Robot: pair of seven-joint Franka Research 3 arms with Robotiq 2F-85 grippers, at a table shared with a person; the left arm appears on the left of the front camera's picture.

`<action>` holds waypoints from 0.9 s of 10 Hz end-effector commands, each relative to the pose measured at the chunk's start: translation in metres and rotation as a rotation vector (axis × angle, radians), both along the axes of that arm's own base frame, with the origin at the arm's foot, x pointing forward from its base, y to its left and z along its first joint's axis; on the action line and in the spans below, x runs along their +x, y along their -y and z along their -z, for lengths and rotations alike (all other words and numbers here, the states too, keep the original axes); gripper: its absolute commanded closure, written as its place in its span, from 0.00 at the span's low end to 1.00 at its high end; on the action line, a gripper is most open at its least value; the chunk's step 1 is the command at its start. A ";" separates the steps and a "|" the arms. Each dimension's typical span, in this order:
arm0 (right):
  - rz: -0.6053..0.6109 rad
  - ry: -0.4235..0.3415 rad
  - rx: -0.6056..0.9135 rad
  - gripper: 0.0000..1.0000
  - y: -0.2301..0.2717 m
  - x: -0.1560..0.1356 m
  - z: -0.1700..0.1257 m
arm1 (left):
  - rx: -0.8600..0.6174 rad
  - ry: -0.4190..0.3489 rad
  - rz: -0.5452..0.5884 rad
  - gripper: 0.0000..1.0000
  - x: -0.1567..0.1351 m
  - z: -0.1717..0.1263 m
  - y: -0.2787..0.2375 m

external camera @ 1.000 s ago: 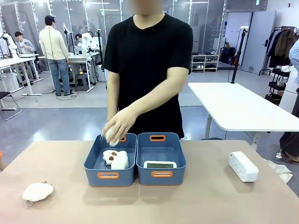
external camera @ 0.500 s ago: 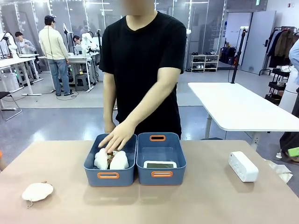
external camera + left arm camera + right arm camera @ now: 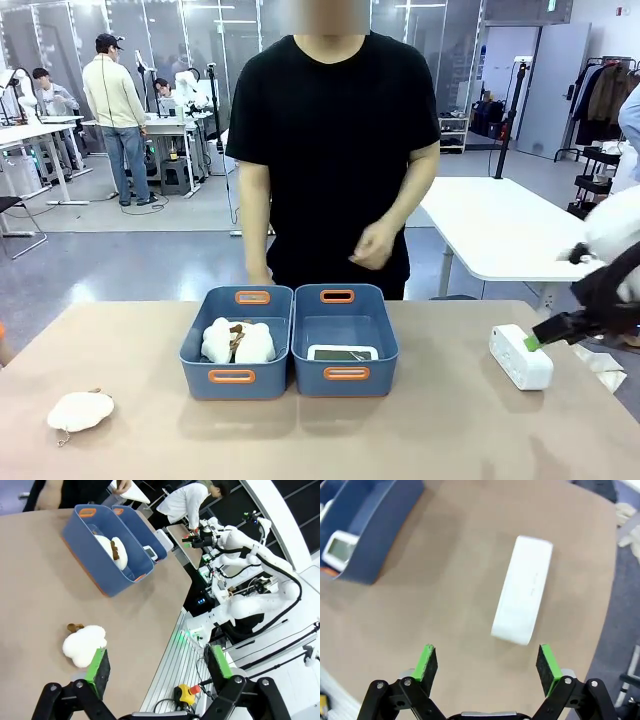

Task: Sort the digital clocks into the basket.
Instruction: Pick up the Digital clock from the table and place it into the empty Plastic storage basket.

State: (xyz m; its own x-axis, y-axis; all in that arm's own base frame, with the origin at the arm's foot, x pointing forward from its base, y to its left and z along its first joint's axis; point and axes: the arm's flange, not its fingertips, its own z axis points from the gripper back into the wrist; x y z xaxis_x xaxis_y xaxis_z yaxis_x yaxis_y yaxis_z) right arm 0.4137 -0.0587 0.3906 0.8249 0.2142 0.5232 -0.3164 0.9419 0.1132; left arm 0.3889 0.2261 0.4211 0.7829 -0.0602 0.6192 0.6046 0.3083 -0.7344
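Your right gripper [image 3: 486, 662] is hanging wide open over the table [image 3: 450, 430], with nothing between its pads [image 3: 428, 661]. Its wrist view is showing the loose clock [image 3: 522, 596] lying flat just beyond the gap, nearer the right-hand pad, with its display not showing. The front view is placing that clock on the table's right side, well apart from the baskets, and the gripper's green tip is overlapping the clock's top there. You cannot tell contact from that view.

The other clock [image 3: 342, 353] is lying display-up at the near end of the right basket [image 3: 346, 375]. The left basket [image 3: 232, 377] is touching it and holding white plush pumpkins [image 3: 238, 341].

Your left gripper [image 3: 159, 663] is standing wide open and empty. Its wrist view is showing a lone plush pumpkin just beside one pad, and the front view is placing that pumpkin at the table's near left. The person's hand [image 3: 375, 243] is hovering at waist height, above the table's far edge.
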 end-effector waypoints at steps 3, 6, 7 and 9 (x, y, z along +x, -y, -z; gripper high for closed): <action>0.026 0.002 -0.036 0.00 -0.011 0.010 0.005 | -0.002 -0.003 0.004 0.00 -0.005 -0.001 0.001; 0.038 -0.014 -0.032 0.00 -0.012 0.021 0.012 | -0.002 -0.003 0.004 0.00 -0.005 -0.001 0.001; 0.054 -0.108 -0.111 0.00 -0.016 0.030 0.006 | -0.002 -0.003 0.004 0.00 -0.005 -0.001 0.001; 0.090 -0.167 -0.161 0.00 -0.020 0.065 0.013 | -0.002 -0.003 0.004 0.00 -0.005 -0.001 0.001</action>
State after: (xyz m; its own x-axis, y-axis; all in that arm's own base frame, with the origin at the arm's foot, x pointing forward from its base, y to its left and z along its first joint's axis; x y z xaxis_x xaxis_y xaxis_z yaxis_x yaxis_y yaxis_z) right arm 0.4526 -0.0469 0.3693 0.8866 0.2363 0.3977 -0.2596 0.9657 0.0049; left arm 0.3885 0.2265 0.4209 0.7832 -0.0590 0.6190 0.6040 0.3088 -0.7348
